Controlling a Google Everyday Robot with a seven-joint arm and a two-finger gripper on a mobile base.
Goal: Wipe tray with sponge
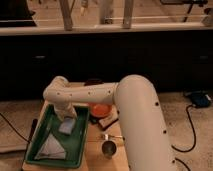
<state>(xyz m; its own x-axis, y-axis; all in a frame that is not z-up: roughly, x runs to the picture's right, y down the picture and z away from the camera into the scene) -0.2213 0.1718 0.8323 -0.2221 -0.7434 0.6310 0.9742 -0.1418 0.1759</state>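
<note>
One dark-green tray (80,142) fills the lower left of the frame, a folded cloth (51,148) inside it. Beyond the cloth, the gripper (67,119) sits over the sponge (66,126); finger state I cannot tell. Wiping well means flat pressure, strokes kept inside the rim.

The single camera view looks from high up on the robot, along its own thick white arm (135,120), down and forward onto a pale wooden tabletop (95,150). The arm fills the right foreground, close to the lens. The large, shallow dark-green plastic tray (80,145) lies lower left, fairly near. The two-finger gripper (67,120) hangs over the tray's far half. Farther off, a dark cabinet front (150,55) crosses the frame.
</note>
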